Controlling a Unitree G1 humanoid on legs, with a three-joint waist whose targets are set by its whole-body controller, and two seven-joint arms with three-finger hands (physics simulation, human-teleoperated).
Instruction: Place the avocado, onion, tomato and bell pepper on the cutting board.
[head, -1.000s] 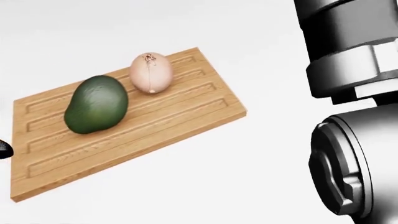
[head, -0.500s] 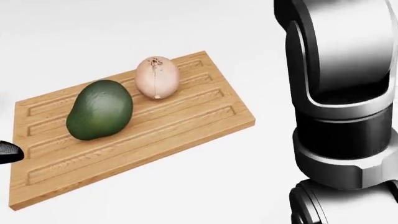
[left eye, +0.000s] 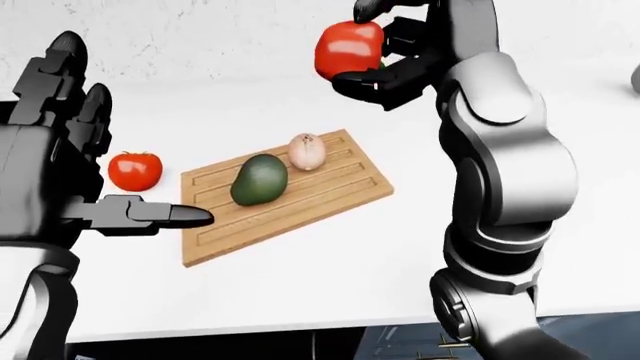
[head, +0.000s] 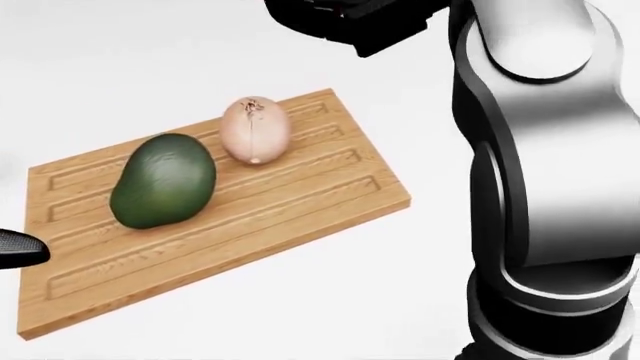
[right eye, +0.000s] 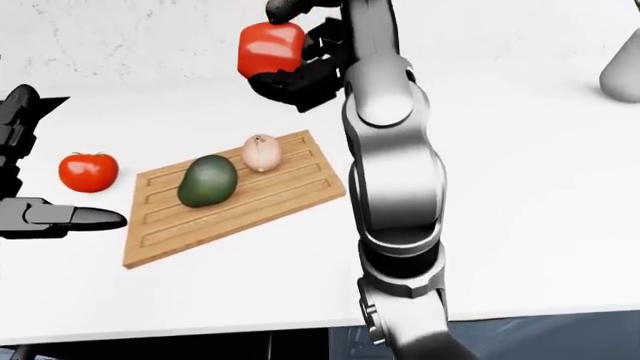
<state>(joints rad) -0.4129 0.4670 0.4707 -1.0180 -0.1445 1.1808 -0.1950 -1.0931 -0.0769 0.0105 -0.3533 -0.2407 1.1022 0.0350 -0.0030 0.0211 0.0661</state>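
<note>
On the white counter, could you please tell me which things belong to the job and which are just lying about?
Part of the job:
- cutting board
- avocado, on the board
- onion, on the board
- tomato, on the counter left of the board
- red bell pepper, held up in the right hand

Just lying about:
- grey object at the right edge, too cropped to identify

White counter (right eye: 560, 225) fills most of both eye views, plain and matte. Pale speckled wall (left eye: 200, 37) runs along the top of the left-eye view, meeting the counter in a straight line. Grey rounded object (right eye: 622, 69) at the right edge of the right-eye view, standing on the counter (cut off by the frame, kind unclear). Dark floor strip (right eye: 540, 337) under the counter's lower edge.
</note>
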